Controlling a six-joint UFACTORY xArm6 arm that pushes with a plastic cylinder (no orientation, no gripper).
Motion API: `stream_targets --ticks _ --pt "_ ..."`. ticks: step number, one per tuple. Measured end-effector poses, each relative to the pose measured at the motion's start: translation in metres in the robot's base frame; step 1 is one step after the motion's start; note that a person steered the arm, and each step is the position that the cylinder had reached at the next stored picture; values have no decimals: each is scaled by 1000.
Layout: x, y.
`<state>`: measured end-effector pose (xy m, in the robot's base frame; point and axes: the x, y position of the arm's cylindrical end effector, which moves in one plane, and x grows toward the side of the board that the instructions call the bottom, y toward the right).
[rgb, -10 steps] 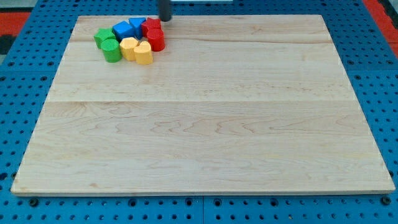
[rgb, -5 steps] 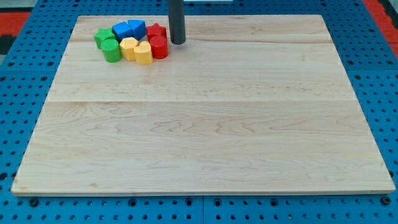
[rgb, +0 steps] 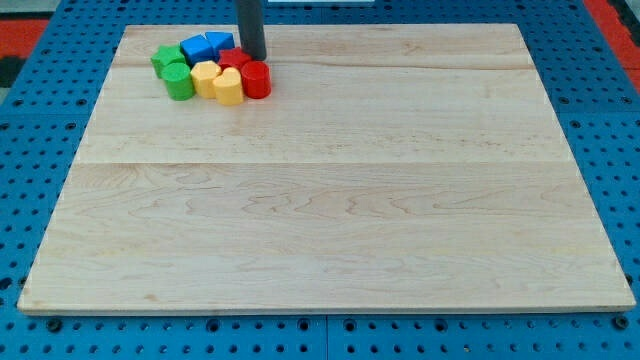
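My tip (rgb: 253, 57) stands at the top left of the wooden board (rgb: 330, 180), right behind the red blocks. It touches or nearly touches the red block (rgb: 235, 59) in front of it; a red cylinder (rgb: 256, 79) sits just below. Left of these lie two yellow blocks (rgb: 228, 87) (rgb: 206, 77), two green blocks (rgb: 181, 81) (rgb: 166, 59), and two blue blocks (rgb: 196, 49) (rgb: 218, 42) at the cluster's top.
The board lies on a blue pegboard surface (rgb: 40, 120) with rows of holes. Red patches show at the view's top corners (rgb: 610, 15).
The tip moved right and down beside the red blocks, then back left behind them. The red blocks shifted slightly down and left, closing against the yellow ones.
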<state>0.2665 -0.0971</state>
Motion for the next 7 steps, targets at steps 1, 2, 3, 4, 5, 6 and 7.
stream_targets --ticks 1,2,3,4,5,6,7 --pt "19 -19" --pt "21 -35" --pt "23 -54" --pt "24 -75" --pt "23 -83" --pt "15 -83" --pt "-6 -83"
